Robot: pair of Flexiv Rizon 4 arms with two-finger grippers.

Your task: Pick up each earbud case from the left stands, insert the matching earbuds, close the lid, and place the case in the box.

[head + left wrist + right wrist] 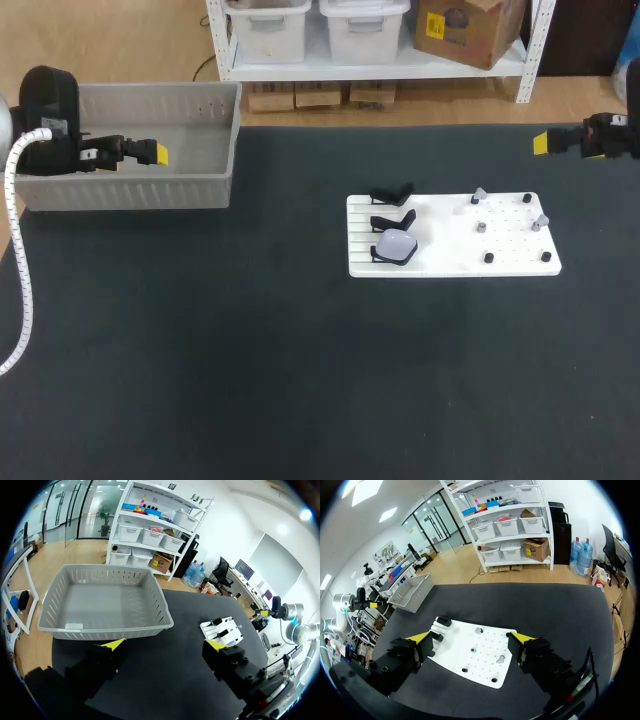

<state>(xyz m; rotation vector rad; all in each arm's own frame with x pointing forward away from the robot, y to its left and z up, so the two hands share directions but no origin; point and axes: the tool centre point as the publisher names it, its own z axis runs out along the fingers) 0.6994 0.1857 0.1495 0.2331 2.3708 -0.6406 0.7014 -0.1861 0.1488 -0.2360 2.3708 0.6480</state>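
Note:
A white board (455, 238) lies right of the table's middle. Three black stands line its left edge. The two far stands (392, 192) (392, 219) are bare, and a pale earbud case (397, 245) rests on the near one. Two grey earbuds (479, 195) (540, 221) sit among black pegs on the board's right half. My left gripper (135, 154) hovers open over the grey basket (120, 193), with nothing between its fingers (165, 644). My right gripper (548, 142) hangs open beyond the board's far right corner, facing the board (475, 665), also with nothing between its fingers (471, 637).
The grey basket (107, 629) stands at the table's far left corner and nothing shows inside it. In the right wrist view the basket (412, 592) sits far beyond the board. Dark tabletop (250, 380) surrounds the board on all sides.

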